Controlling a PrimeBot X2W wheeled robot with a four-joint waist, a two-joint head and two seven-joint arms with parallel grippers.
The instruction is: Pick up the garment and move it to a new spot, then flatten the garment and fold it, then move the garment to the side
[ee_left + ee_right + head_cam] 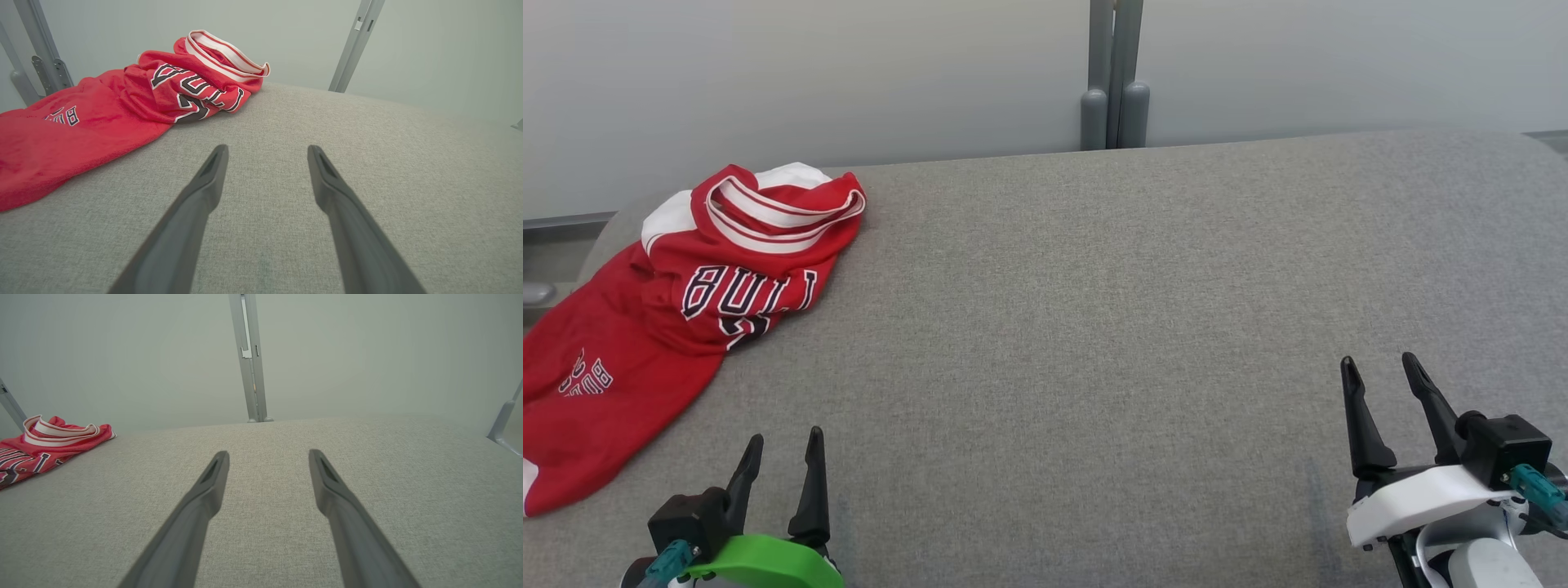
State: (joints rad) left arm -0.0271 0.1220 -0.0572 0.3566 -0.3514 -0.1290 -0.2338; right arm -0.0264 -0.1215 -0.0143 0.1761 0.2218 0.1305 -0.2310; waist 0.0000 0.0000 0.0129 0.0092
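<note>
So the garment here is a crumpled red basketball jersey with white-and-red striped trim and dark white-edged lettering (686,327). It's lying at the far left corner of the grey fabric-covered bench (1094,327). The striped trim end points toward the far edge, and the plain red part trails down along the left edge toward the near side. It looks like some of it spills over that left edge, but I can't really tell how much. It's bunched up and wrinkled, not flat at all.

The left gripper (786,437), the one with the green wrist shell, is at the near edge on the left. Its two long dark fingers are spread apart, so it's released. The jersey is close by, just off to its left and further back, not touching it. From the left wrist view the jersey (102,118) sits up and left of the open left gripper (267,149), with bare bench (367,163) under the tips.

The right gripper (1379,360), white shell, is near the near right corner, also released with fingers wide, and well apart from the jersey. In its own wrist view the right gripper (268,453) points across the bench (408,477), with the jersey (45,445) way off at the left.

A grey metal post (1115,73) stands behind the middle of the far edge, against a pale wall (849,73).
</note>
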